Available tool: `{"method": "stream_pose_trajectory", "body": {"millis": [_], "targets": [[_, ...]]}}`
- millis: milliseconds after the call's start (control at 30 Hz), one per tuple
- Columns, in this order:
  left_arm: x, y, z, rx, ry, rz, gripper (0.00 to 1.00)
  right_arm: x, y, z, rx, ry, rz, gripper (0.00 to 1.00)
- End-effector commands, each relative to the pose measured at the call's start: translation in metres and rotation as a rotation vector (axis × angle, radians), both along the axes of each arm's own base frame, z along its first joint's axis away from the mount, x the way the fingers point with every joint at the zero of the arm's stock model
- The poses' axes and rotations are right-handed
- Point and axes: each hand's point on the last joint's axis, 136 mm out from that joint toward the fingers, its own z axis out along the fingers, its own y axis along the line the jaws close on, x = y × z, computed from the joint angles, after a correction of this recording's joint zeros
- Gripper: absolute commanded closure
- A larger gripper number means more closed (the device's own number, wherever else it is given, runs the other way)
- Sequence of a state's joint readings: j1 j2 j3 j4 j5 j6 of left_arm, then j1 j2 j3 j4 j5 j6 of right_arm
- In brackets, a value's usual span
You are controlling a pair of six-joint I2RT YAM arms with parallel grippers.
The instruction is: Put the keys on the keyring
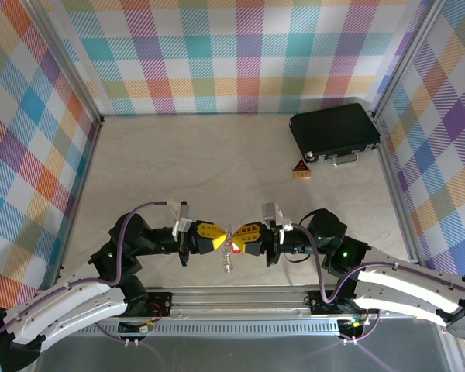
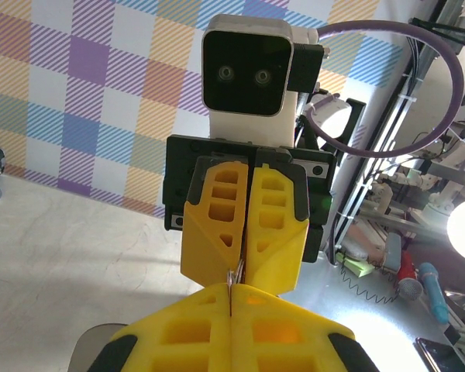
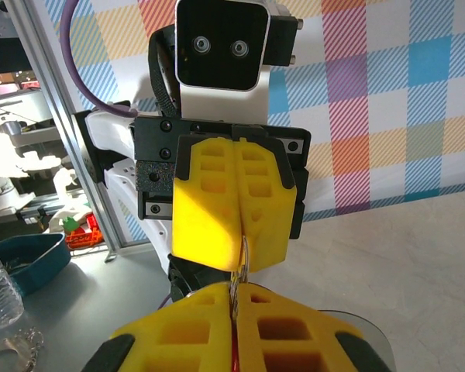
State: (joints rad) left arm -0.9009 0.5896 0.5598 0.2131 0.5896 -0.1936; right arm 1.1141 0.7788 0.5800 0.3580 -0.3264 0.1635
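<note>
Far behind keyring point(image 1: 229, 262) — black case point(image 1: 335, 132), orange block point(image 1: 301, 171) beside it.

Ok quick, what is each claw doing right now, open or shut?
Left gripper: shut, pinching the keyring.
Right gripper: shut on the keyring too, red key right by it.

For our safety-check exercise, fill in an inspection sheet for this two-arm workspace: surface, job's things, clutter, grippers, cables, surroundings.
Surface: pale tabletop.
Job's things: red key and silvery keyring hanging between the grippers' tips.
Clutter: black case, orange-brown triangular block, far right.
Grippers: left gripper shut on the keyring; right gripper shut on the keyring too; tips meeting.
Cables: purple cables looped over both arms.
Surroundings: checked walls, metal frame posts.
</note>
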Motion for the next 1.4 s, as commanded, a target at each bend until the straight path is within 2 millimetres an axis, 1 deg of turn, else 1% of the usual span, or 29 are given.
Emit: {"method": "stream_pose_trajectory", "body": {"millis": [0, 133, 267, 333, 433, 500, 633, 767, 1033, 1100, 1167, 1233, 1367], "targets": [[-0.002, 0.004, 0.028, -0.068, -0.062, 0.009, 1.0, -0.004, 0.0, 0.008, 0.025, -0.037, 0.015, 0.97], [0.003, 0.005, 0.026, -0.066, -0.052, 0.038, 1.0, -0.004, 0.001, 0.006, 0.015, -0.054, 0.017, 1.0], [0.008, 0.005, 0.025, -0.072, -0.045, 0.061, 1.0, -0.003, 0.002, 0.002, 0.001, -0.07, 0.002, 0.99], [0.011, 0.005, 0.024, -0.073, -0.038, 0.077, 1.0, -0.002, 0.002, 0.001, -0.002, -0.075, -0.011, 0.96], [0.014, 0.005, 0.021, -0.073, -0.035, 0.093, 1.0, -0.001, -0.001, 0.002, 0.019, -0.087, -0.027, 0.87], [0.016, 0.004, 0.02, -0.071, -0.033, 0.099, 1.0, -0.001, -0.003, 0.003, 0.029, -0.091, -0.034, 0.86], [0.015, 0.003, 0.021, -0.075, -0.033, 0.093, 1.0, -0.002, -0.003, 0.002, 0.024, -0.093, -0.03, 0.94], [0.016, 0.002, 0.02, -0.074, -0.029, 0.091, 1.0, -0.003, -0.002, 0.0, 0.022, -0.094, -0.025, 0.99], [0.015, 0.001, 0.018, -0.075, -0.027, 0.082, 1.0, -0.002, 0.004, -0.006, -0.01, -0.088, -0.024, 0.99], [0.014, 0.002, 0.019, -0.081, -0.031, 0.083, 1.0, -0.003, 0.004, -0.007, -0.018, -0.088, -0.019, 0.97], [0.014, 0.003, 0.02, -0.083, -0.032, 0.085, 1.0, -0.004, 0.002, -0.006, -0.015, -0.089, -0.018, 0.93], [0.014, 0.004, 0.019, -0.078, -0.034, 0.09, 1.0, -0.004, -0.004, -0.004, -0.014, -0.089, -0.035, 0.86], [0.013, 0.005, 0.018, -0.074, -0.042, 0.089, 1.0, -0.002, -0.019, 0.004, -0.001, -0.086, -0.083, 0.77]]}}
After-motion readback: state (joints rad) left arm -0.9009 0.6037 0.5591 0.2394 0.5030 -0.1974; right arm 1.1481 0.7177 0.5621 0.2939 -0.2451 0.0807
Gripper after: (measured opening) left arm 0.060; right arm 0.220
